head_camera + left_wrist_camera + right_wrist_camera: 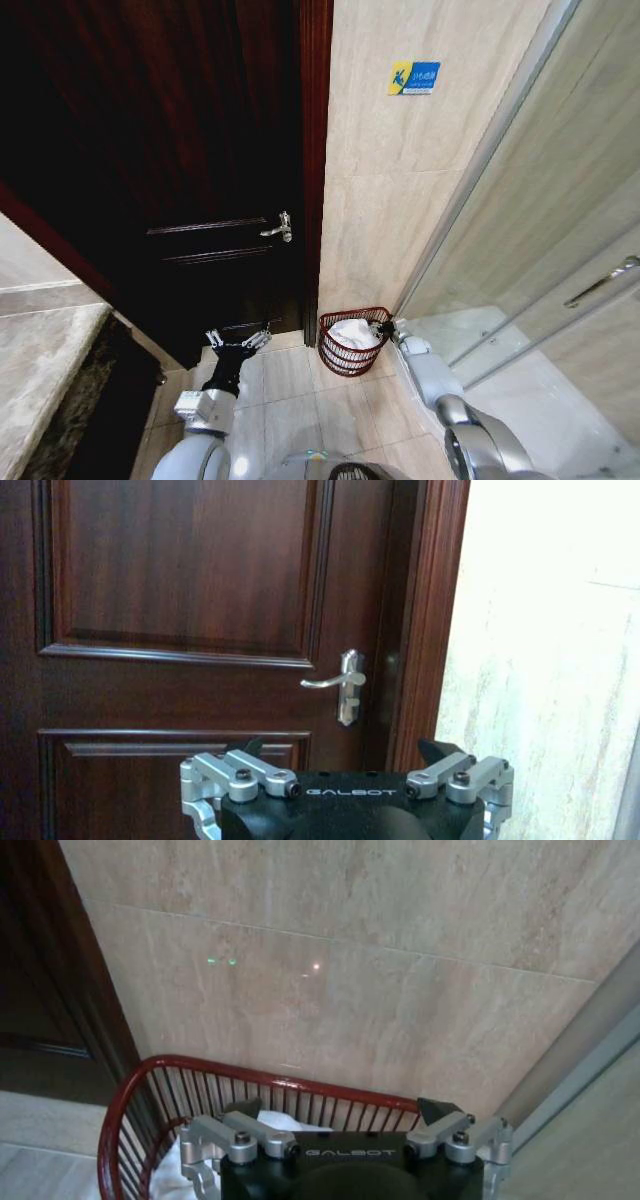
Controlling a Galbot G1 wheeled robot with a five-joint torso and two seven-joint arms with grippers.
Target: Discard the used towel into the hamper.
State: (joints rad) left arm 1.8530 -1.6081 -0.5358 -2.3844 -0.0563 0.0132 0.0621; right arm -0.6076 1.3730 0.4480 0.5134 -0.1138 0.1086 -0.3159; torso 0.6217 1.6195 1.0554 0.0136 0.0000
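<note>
The hamper (350, 355) is a round red-brown ribbed basket standing on the floor against the tiled wall, beside the door frame. A white towel (353, 332) lies bunched inside it. My right gripper (384, 327) hovers at the hamper's rim on the shower side. In the right wrist view the right gripper (342, 1110) is open and holds nothing, with the hamper rim (205, 1066) and the towel (283, 1123) just beyond it. My left gripper (240, 338) is raised in front of the door, left of the hamper. The left gripper (343, 748) is open and empty.
A dark wooden door (180, 170) with a silver lever handle (279, 229) stands shut left of the hamper. A glass shower partition (530, 250) with a bar handle (600, 282) is on the right. A stone counter edge (45, 370) is at the near left. Tiled floor (290, 385) lies between.
</note>
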